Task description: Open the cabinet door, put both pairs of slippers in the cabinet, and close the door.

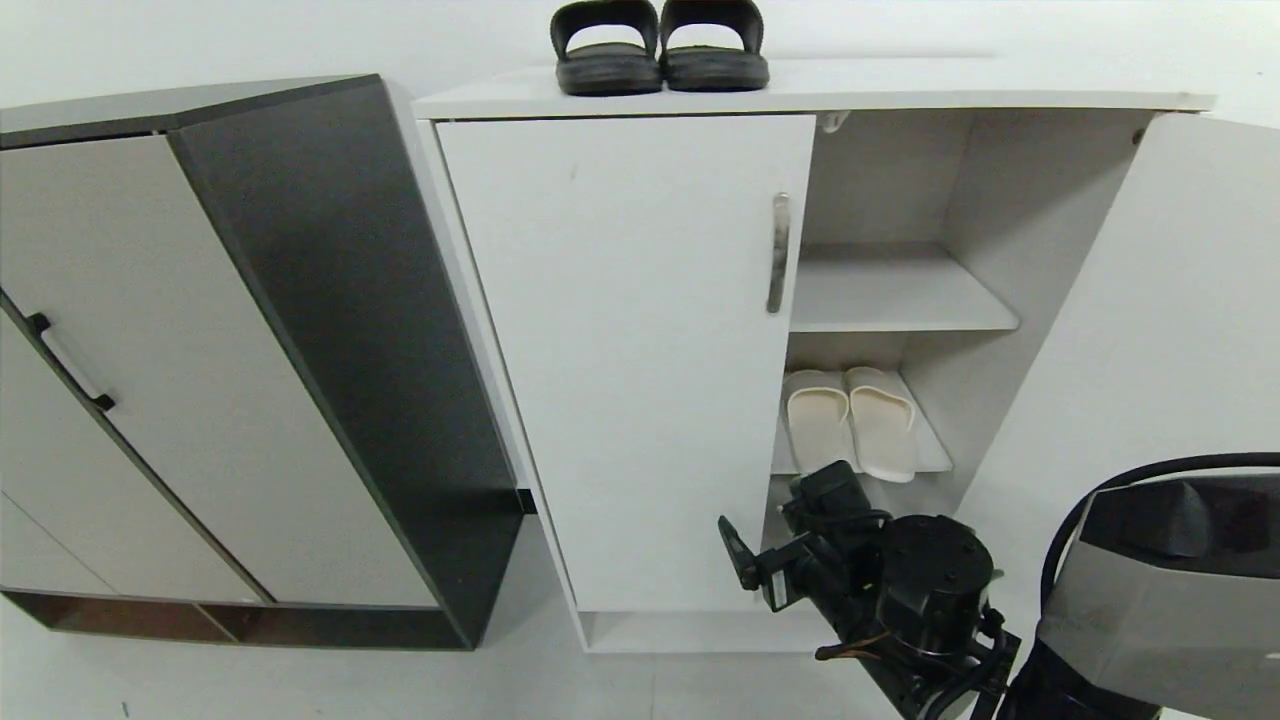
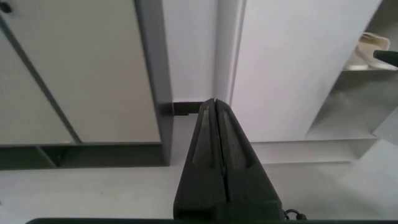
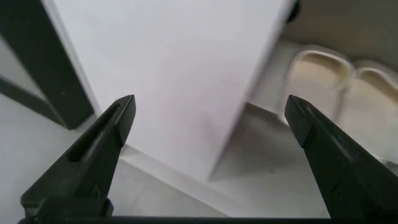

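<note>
- The right gripper (image 1: 785, 520) is released and empty, low before the cabinet's (image 1: 620, 350) open side.
- The cream slippers (image 1: 850, 420) sit just ahead of it, on a lower shelf.
- The black slippers (image 1: 660, 45) lie well above it and slightly left, on the cabinet top, long axes front-to-back.
- The left gripper (image 2: 216, 106) is clenched and empty; the right arm looks nearer.
</note>
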